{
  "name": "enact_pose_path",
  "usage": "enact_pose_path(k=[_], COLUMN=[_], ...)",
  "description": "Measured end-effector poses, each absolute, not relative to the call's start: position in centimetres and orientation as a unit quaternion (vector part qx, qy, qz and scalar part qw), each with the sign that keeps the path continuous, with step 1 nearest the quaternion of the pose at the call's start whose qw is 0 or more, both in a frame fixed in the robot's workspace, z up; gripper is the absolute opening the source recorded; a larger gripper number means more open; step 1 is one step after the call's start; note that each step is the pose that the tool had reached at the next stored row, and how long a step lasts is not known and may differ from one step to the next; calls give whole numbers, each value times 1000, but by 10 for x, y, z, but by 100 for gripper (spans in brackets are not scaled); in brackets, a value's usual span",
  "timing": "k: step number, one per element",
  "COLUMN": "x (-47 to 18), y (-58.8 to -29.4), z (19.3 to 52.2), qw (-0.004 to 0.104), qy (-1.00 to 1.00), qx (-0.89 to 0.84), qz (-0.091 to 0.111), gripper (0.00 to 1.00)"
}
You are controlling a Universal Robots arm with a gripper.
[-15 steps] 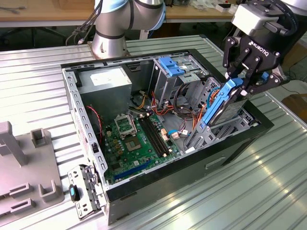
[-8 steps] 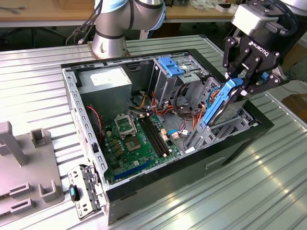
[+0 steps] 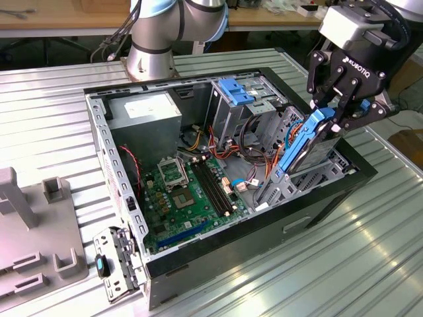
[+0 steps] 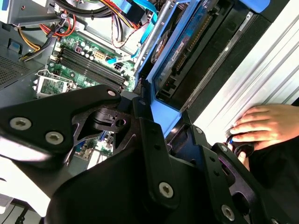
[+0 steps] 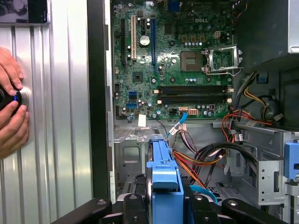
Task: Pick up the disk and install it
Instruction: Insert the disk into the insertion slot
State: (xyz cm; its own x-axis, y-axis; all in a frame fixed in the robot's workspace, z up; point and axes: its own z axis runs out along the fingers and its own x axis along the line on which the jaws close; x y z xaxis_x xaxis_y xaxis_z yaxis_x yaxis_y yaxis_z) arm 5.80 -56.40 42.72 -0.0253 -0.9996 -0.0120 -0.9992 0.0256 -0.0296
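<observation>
The disk (image 3: 316,153) is a grey metal drive in a bright blue carrier rail. It hangs tilted over the open computer case (image 3: 99,139), near the case wall at the exterior view's right. Its lower end dips into the drive bay (image 3: 281,188) there. My gripper (image 3: 334,119) is shut on the disk's raised upper end. In the first wrist view the blue carrier (image 5: 163,170) sticks out from between my black fingers (image 5: 135,207), above the bay. In the second wrist view the disk (image 4: 187,44) runs slantwise away from my gripper (image 4: 166,114).
Inside the case lie the green motherboard (image 3: 188,191), a power supply (image 3: 145,112), loose cables (image 3: 254,132) and a silver drive cage with a fixed blue latch (image 3: 234,89). A person's hand (image 4: 261,123) rests on the ribbed table beside the case. A grey fixture (image 3: 33,238) stands at the exterior view's left.
</observation>
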Motion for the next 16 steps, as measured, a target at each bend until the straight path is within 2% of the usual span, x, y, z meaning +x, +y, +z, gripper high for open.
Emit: enact_pose_path(k=[16], x=[58], y=[-564], z=[422], qw=[15], qy=[716], qx=[-698], qz=[-6], gripper=[37])
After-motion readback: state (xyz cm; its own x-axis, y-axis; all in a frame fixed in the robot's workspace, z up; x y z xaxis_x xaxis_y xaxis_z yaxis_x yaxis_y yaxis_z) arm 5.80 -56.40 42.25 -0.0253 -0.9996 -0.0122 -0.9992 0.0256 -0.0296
